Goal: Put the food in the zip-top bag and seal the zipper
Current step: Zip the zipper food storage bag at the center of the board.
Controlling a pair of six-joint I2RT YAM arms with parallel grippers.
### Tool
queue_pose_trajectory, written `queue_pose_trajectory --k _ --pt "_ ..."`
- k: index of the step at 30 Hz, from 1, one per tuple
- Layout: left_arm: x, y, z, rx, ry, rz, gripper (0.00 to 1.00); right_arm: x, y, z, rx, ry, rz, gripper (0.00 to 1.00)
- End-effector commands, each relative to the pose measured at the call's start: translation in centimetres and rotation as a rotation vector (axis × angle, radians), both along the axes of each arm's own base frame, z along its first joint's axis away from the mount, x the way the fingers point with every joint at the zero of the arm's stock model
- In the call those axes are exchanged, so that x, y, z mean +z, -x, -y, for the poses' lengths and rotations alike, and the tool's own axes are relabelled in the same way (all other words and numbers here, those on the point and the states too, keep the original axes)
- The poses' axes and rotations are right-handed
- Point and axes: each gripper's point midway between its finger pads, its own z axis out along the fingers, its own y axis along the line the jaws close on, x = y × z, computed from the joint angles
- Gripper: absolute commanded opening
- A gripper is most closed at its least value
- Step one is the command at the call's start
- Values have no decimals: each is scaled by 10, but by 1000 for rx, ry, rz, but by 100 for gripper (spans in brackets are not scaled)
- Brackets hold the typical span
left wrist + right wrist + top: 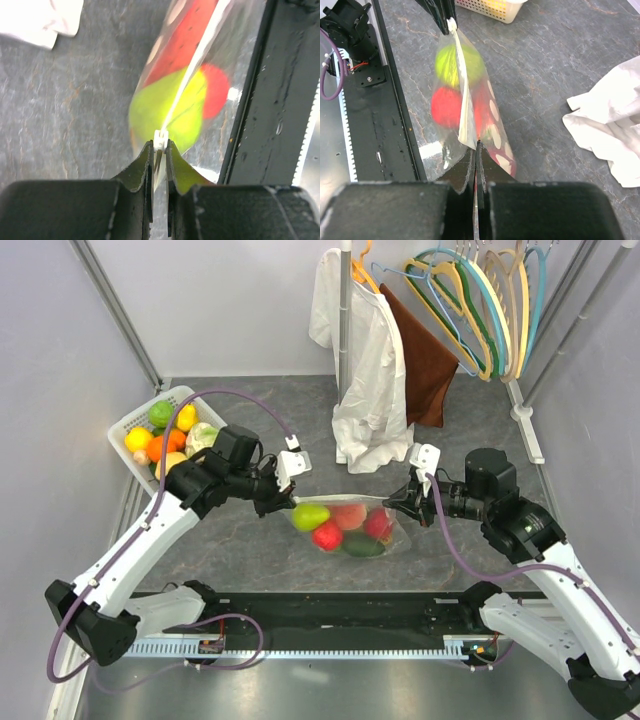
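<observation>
Grey stone-look tabletop (240, 550), white walls (230, 310), hangers (480, 310) at back. My L pincer (159, 152) pinches the zipper (161, 139) at its white slider. R pincer (476, 150) is pressed tight on the zip-top bag (497, 142), opposite end. Bag is stretched btwn them w/ food (327, 535) inside: green, red, pink pcs. More fruit in white basket (125, 425), far L.
</observation>
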Motion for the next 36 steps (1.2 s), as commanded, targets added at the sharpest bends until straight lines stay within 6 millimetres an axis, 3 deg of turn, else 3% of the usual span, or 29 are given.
queue_pose_trajectory --k 1,19,21,23,24,26,27,30,32,36 --pt "-17 -1 -40 60 -125 16 4 12 -1 6 -27 -14 65 0" --pt "-43 0 -80 110 -243 -2 7 14 0 6 -25 -12 58 0" --pt "-42 3 -81 108 -244 -17 18 13 0 5 -19 -10 56 0" --pt "-22 5 -70 87 -174 -7 27 12 2 3 -2 -15 46 0" --pt "-13 6 -66 84 -144 0 38 12 3 0 11 -20 39 0" --pt "19 7 -52 53 -54 24 49 12 5 -3 34 -30 28 0" --pt "40 5 -46 43 -16 59 61 11 5 -5 40 -33 20 0" --pt "60 8 -29 -16 48 54 78 11 4 -6 46 -36 14 0" --pt "66 6 -18 -43 66 43 82 12 4 -7 50 -36 18 0" --pt "57 1 1 -78 89 27 84 14 4 -7 53 -35 22 0"
